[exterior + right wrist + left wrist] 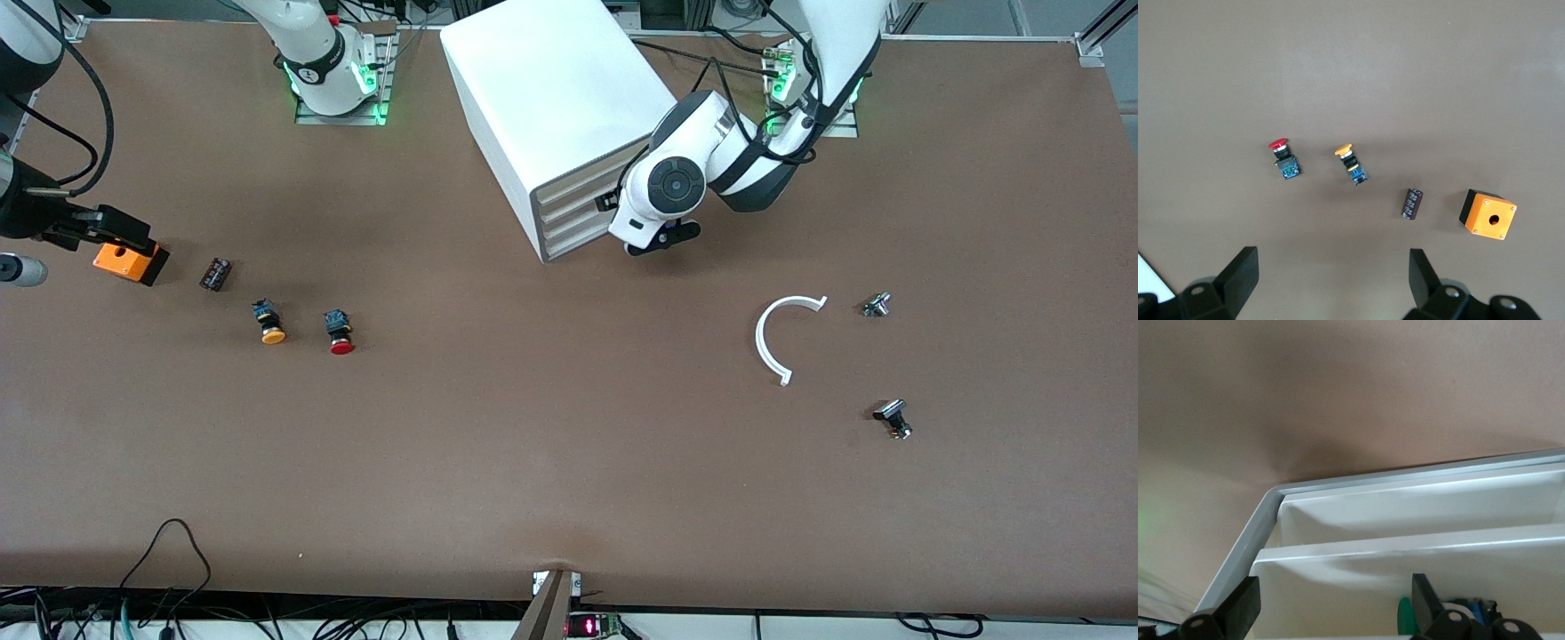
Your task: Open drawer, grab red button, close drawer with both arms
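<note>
The cabinet (556, 116) is the largest thing here, and the left gripper (642, 238) sits against its drawer (1418, 553) fronts, fingers apart, so closing looks to be the step in hand (whether any drawer has slid out is unclear). The right gripper (1331, 280), fingers spread, hovers over the orange box (129, 261); the button (339, 331) lies on the table nearby, toward the cabinet. Next, I judge, a straight inward push.

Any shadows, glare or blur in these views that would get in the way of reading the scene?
Front view: even light, the cabinet throws only a soft shadow, green base lights show no glare. Left wrist view: soft focus up close, with a dark shadow on the table above the drawer edge. Right wrist view: the button is sharp, casting a faint shadow.
</note>
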